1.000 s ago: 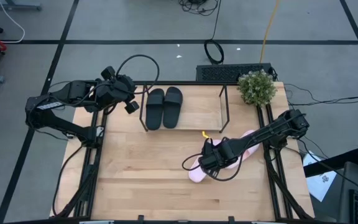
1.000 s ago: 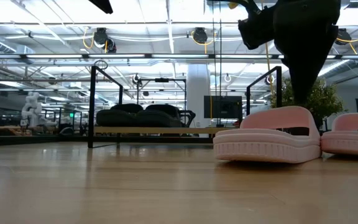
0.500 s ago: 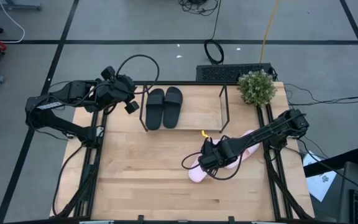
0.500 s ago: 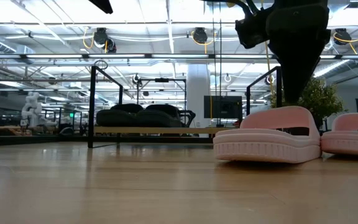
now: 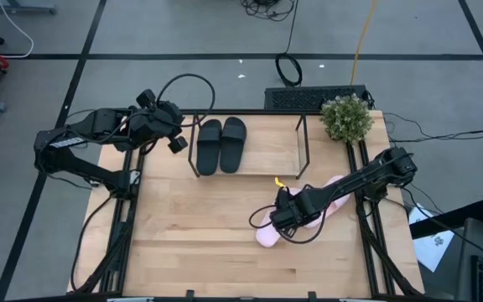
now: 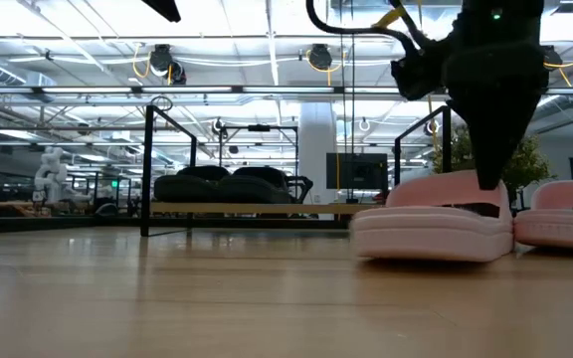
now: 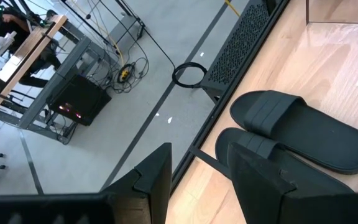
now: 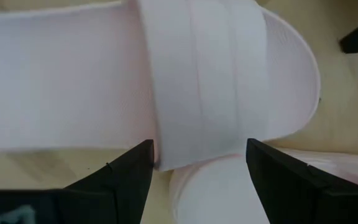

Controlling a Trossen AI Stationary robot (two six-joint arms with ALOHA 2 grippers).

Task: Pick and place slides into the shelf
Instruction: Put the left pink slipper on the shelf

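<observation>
Right gripper: low over the near pink slide, at its strap; fingers spread wide, one on each side of the strap, with the strap lying between them in the right wrist view. Whether the fingers touch the strap, I cannot tell.
Right arm: reaches in from the table's right edge, across the far pink slide, toward the table's middle.
Near pink slide: flat on the table, right of centre, in front of the shelf's right end; mostly hidden under the gripper in the high view. In the low view it sits sole down, with the dark gripper coming down onto its strap.
Far pink slide: on the table just beside the near one, toward the right edge, partly under the arm; in the low view it shows at the picture's right edge, close against the first.
Black slides: two, side by side and touching, on the shelf's board at its left end; seen from the left wrist view lying flat.
Shelf: at the table's far edge; black rod frame with a pale board; its right part holds no slide.
Left gripper: raised beside the shelf's left end, near the black slides; fingers partly apart, holding nothing.
Left arm: folded at the table's far left corner.
Plant: small green one at the far right corner, beside the shelf.
</observation>
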